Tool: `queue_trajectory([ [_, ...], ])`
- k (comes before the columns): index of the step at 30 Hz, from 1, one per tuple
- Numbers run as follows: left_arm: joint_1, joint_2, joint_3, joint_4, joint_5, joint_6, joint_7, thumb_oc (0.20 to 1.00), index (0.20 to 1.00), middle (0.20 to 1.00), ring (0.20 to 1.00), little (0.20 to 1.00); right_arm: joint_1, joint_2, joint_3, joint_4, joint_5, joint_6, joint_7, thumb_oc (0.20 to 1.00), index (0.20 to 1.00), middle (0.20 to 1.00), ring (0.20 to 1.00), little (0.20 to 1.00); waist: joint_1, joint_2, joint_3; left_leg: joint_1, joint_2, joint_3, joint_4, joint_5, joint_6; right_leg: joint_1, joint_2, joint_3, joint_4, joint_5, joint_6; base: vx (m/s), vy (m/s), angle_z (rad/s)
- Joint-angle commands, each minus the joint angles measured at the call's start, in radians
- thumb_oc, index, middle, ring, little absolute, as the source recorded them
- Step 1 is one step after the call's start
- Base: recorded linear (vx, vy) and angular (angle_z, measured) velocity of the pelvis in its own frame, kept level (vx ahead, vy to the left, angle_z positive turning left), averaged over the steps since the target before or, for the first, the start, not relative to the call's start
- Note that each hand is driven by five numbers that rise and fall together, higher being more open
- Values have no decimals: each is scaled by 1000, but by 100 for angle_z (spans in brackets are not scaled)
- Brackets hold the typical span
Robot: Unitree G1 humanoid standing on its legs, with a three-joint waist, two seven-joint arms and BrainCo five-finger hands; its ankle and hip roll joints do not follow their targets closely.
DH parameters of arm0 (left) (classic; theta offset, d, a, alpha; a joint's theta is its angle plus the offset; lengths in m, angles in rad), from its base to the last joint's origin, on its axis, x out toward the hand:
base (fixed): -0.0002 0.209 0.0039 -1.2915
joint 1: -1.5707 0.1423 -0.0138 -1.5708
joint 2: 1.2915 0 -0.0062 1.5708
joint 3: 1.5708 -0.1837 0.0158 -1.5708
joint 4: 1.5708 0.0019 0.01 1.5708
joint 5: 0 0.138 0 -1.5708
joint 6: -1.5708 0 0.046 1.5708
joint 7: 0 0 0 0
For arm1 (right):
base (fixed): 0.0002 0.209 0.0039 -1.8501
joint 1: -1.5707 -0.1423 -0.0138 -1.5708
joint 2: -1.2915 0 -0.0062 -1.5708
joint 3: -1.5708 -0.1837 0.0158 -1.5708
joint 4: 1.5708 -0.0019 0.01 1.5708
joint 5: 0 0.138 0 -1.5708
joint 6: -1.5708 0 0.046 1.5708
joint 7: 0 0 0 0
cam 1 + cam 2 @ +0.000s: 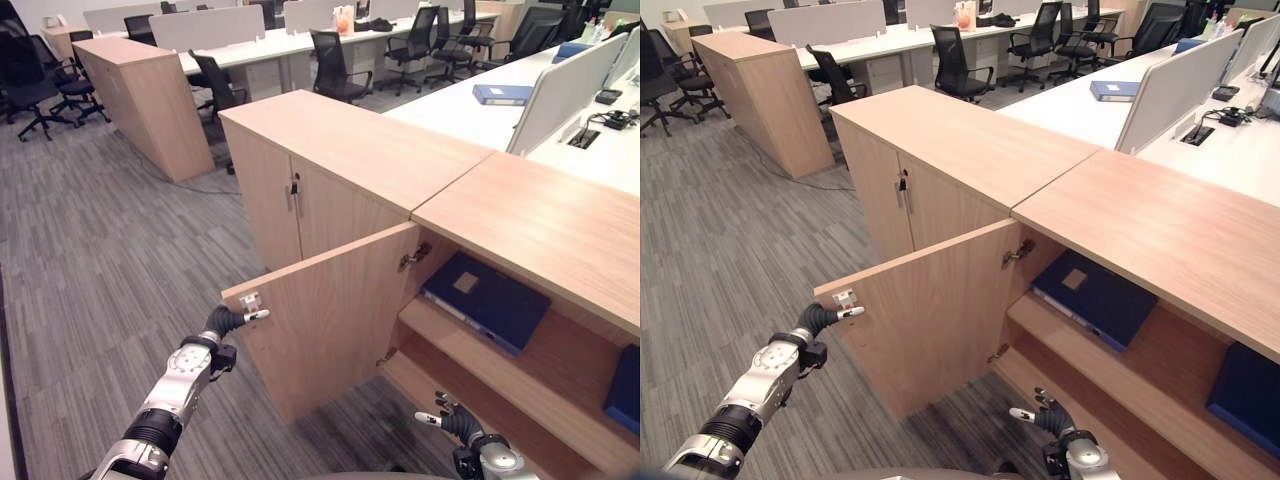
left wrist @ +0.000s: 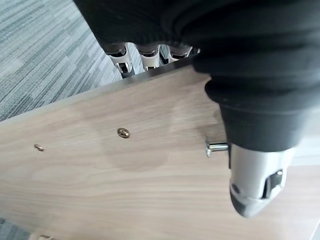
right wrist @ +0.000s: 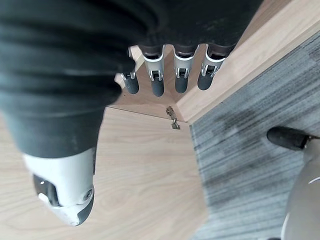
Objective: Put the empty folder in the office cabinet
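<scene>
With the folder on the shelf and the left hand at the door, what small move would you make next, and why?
Probably swing the cabinet door shut with the left hand. The blue folder already lies on the upper shelf, the door stands wide open, the fingers hook over its edge, and the right hand is empty.

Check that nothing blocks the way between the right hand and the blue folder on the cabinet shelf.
Nothing visible does. The cabinet door is swung open, with the left hand open at its outer edge, so the compartment is exposed. The blue folder lies flat on the upper shelf; the right hand hangs open below, empty.
</scene>
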Motion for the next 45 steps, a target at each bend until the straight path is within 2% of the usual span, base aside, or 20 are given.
queue_trajectory([
  [1,-63,-70,-70,-49,54,-38,-75,1000,1000,1000,1000,1000,-138,-13,-21,-34,-1,-27,-30,1000,1000,1000,1000,1000,-27,31,89,-29,67,-6,23,-58,-28,-35,-84,-19,104,20,93,-166,-156,-34],
  [2,-38,-59,-73,-65,62,-37,-84,1000,1000,1000,1000,1000,-151,-10,-29,-37,8,-26,-33,1000,1000,1000,1000,1000,-28,38,98,-39,82,4,28,-48,-33,-61,-91,2,115,50,93,-276,-148,-63],
  [4,31,-14,-89,-141,58,-25,-126,1000,1000,1000,1000,1000,-178,6,-33,-53,24,-33,-40,1000,1000,1000,1000,1000,28,68,117,-96,110,59,74,-36,-25,-36,-175,-124,184,-23,93,-323,-53,-83],
  [5,32,-12,-88,-143,58,-24,-126,1000,1000,1000,1000,1000,-178,7,-33,-53,24,-33,-40,1000,1000,1000,1000,1000,27,67,114,-102,109,57,78,-35,-24,-40,-176,-125,184,-21,93,-229,12,-69],
  [7,92,16,-82,-189,51,-16,-154,1000,1000,1000,1000,1000,-186,10,-32,-61,19,-36,-42,1000,1000,1000,1000,1000,60,73,114,-137,120,111,114,-27,-18,-1,-247,-237,270,-32,90,-192,-10,-38],
  [8,95,18,-81,-192,51,-15,-154,1000,1000,1000,1000,1000,-185,11,-31,-61,19,-36,-42,1000,1000,1000,1000,1000,59,71,114,-138,119,111,117,-28,-18,-2,-249,-236,274,-34,90,-186,-60,-13],
  [10,209,42,-36,-246,21,-11,-177,1000,1000,1000,1000,1000,-200,13,-27,-40,15,-37,-39,1000,1000,1000,1000,1000,112,63,96,-170,152,199,139,-3,-20,74,-285,-348,307,-17,93,-241,-190,-59],
  [11,209,42,-36,-246,21,-11,-177,1000,1000,1000,1000,1000,-200,13,-27,-40,15,-37,-39,1000,1000,1000,1000,1000,112,63,96,-170,152,199,139,-3,-20,74,-285,-348,307,-17,93,-204,-303,-118],
  [14,286,37,-5,-283,10,-8,-193,1000,1000,1000,1000,1000,-214,24,-18,-15,3,-32,-37,1000,1000,1000,1000,1000,151,59,81,-166,186,242,136,14,-50,119,-265,-412,230,-24,93,-86,-283,-183],
  [16,314,40,0,-308,10,-16,-201,1000,1000,1000,1000,1000,-204,22,-19,-8,4,-30,-34,1000,1000,1000,1000,1000,133,80,83,-158,234,259,146,47,-83,117,-210,-391,156,-102,93,-21,-365,-138],
  [20,326,25,-8,-362,-1,-20,-204,1000,1000,1000,1000,1000,-186,-14,-29,-11,5,-31,-45,1000,1000,1000,1000,1000,69,144,110,-145,299,259,107,150,-149,122,-106,-320,74,-174,79,-31,-273,-49],
  [25,303,-11,-29,-385,-12,-24,-204,1000,1000,1000,1000,1000,-204,-52,-22,3,8,-37,-52,1000,1000,1000,1000,1000,39,193,152,-144,342,237,96,205,-159,87,-36,-270,53,-195,38,-104,-187,-50],
  [27,284,-36,-45,-374,-19,-29,-194,1000,1000,1000,1000,1000,-218,-62,-16,19,9,-35,-59,1000,1000,1000,1000,1000,39,198,173,-156,321,129,112,218,-157,75,-16,-230,50,-203,28,-38,-148,-79],
  [30,277,-52,-67,-373,-18,-42,-178,1000,1000,1000,1000,1000,-227,-73,4,49,-2,-28,-57,1000,1000,1000,1000,1000,61,178,185,-187,235,-131,119,163,-126,44,3,-123,44,-200,19,-2,-148,-73],
  [31,276,-52,-67,-373,-18,-42,-178,1000,1000,1000,1000,1000,-228,-73,4,50,-2,-28,-57,1000,1000,1000,1000,1000,62,178,182,-194,235,-132,121,165,-124,38,2,-122,45,-197,18,114,-247,-172],
  [32,275,-54,-78,-375,-11,-56,-162,1000,1000,1000,1000,1000,-237,-67,18,95,-3,-27,-54,1000,1000,1000,1000,1000,87,159,182,-217,126,-346,134,87,-100,26,29,-9,44,-203,-2,97,-189,-181],
  [33,275,-53,-78,-374,-11,-56,-162,1000,1000,1000,1000,1000,-237,-66,18,96,-3,-28,-54,1000,1000,1000,1000,1000,88,157,182,-216,123,-345,138,82,-98,28,26,-8,44,-206,-1,118,-249,-192],
  [36,257,-54,-88,-375,-5,-59,-150,1000,1000,1000,1000,1000,-234,-62,15,133,-1,-23,-59,1000,1000,1000,1000,1000,81,150,177,-201,33,-357,142,5,-70,29,39,20,53,-207,-16,23,-86,-149],
  [37,241,-61,-104,-375,8,-56,-146,1000,1000,1000,1000,1000,-224,-52,11,134,7,-22,-59,1000,1000,1000,1000,1000,62,154,175,-175,32,-305,132,-2,-59,33,52,23,68,-213,-22,8,-31,-76],
  [45,157,-77,-67,-215,88,-68,-60,1000,1000,1000,1000,1000,-182,-17,20,118,21,-19,-35,1000,1000,1000,1000,1000,22,130,132,-90,36,-269,67,-8,-57,43,69,48,75,-207,-20,40,5,3],
])
